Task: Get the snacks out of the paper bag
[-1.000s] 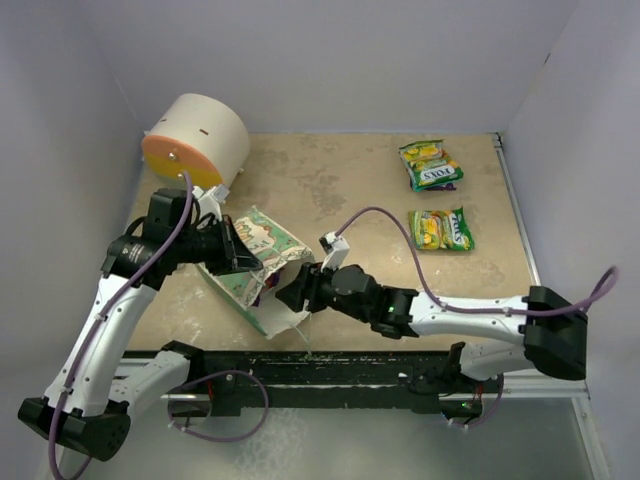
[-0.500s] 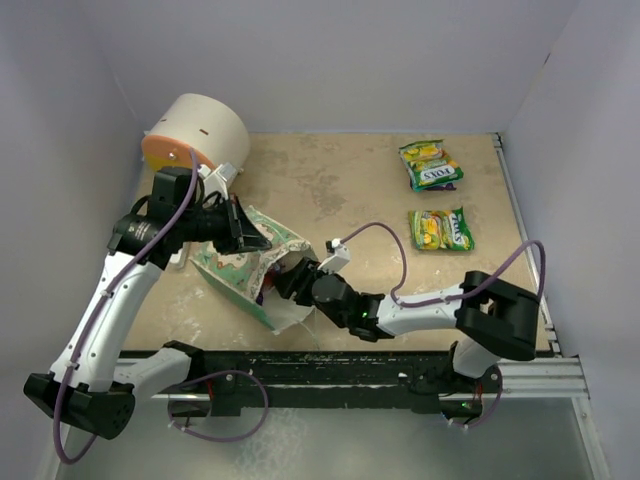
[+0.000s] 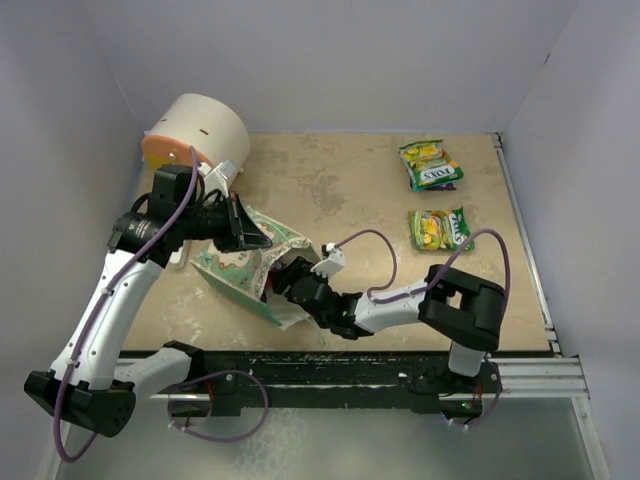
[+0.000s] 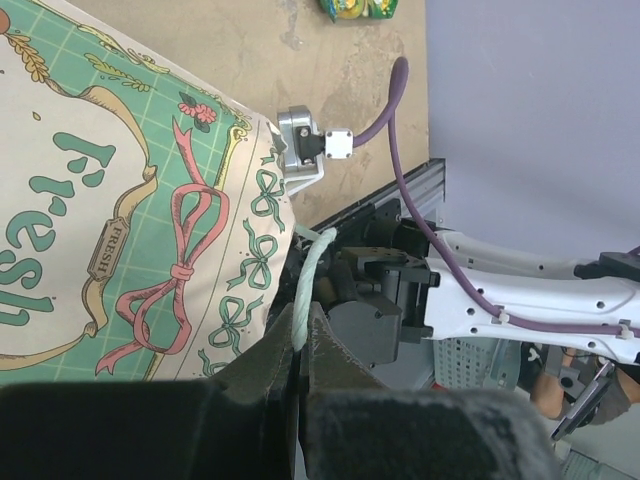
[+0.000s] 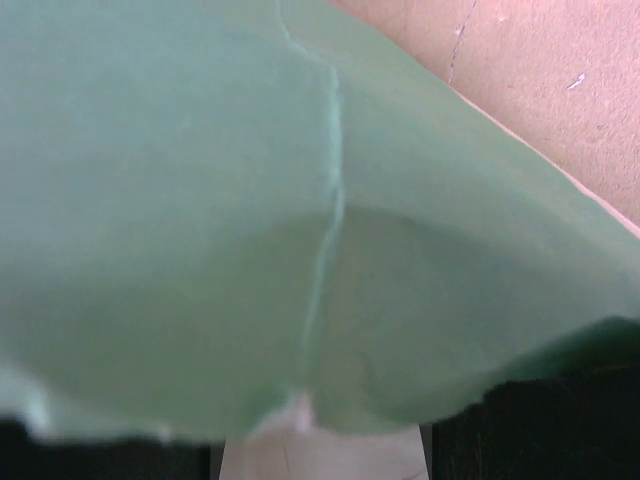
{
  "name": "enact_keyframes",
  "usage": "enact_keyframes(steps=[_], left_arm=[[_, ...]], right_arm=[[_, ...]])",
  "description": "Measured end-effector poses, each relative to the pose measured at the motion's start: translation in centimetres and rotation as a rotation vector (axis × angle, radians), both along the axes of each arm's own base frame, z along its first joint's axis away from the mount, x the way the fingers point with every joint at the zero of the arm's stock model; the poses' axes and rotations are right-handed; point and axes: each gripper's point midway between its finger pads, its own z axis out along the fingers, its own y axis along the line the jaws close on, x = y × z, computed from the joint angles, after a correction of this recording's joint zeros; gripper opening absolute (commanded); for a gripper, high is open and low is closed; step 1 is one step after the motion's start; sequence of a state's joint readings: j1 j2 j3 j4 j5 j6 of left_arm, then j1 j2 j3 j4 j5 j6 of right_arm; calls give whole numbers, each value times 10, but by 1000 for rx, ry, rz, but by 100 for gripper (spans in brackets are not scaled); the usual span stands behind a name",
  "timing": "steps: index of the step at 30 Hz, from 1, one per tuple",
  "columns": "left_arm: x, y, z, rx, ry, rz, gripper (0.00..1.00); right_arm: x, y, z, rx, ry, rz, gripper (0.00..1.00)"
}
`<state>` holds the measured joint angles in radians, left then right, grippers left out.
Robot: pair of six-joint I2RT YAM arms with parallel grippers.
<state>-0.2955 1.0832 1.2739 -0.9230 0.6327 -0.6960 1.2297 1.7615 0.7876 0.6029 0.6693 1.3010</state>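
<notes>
The paper bag [image 3: 240, 268] lies tilted at the table's front left, green with a cream printed front [image 4: 120, 200]. My left gripper [image 3: 250, 236] is shut on its thin string handle [image 4: 312, 268] and holds the mouth up. My right gripper [image 3: 287, 280] has pushed into the bag's mouth. Its wrist view is filled with blurred green paper [image 5: 300, 200], and its dark fingers [image 5: 540, 430] show wide apart at the lower corners, with nothing seen between them. Two green-yellow FOX'S snacks [image 3: 430, 165] [image 3: 441, 229] lie on the table at the back right. A bit of red and purple snack packaging shows in the bag's mouth.
A big cream cylinder with an orange face [image 3: 197, 140] lies at the back left, just behind my left arm. Grey walls close in the table on three sides. The black rail [image 3: 330, 370] runs along the front edge under the folded right arm.
My right arm has folded and driven its gripper left, deeper into the bag's mouth. My left gripper has drawn the handle slightly up and back, then held still.
</notes>
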Motion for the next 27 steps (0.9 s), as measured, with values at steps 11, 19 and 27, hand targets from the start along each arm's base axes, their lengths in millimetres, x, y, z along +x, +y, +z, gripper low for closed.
enact_keyframes(steps=[11,19,27], left_arm=[[-13,1,3,-20,-14,-18,0],[-26,5,6,-20,-29,-17,0],[-43,16,-2,18,-13,12,0]], right_arm=[[15,16,-31,1,3,-70,64],[29,38,-32,58,-11,-94,31],[43,37,-17,74,-58,-37,9]])
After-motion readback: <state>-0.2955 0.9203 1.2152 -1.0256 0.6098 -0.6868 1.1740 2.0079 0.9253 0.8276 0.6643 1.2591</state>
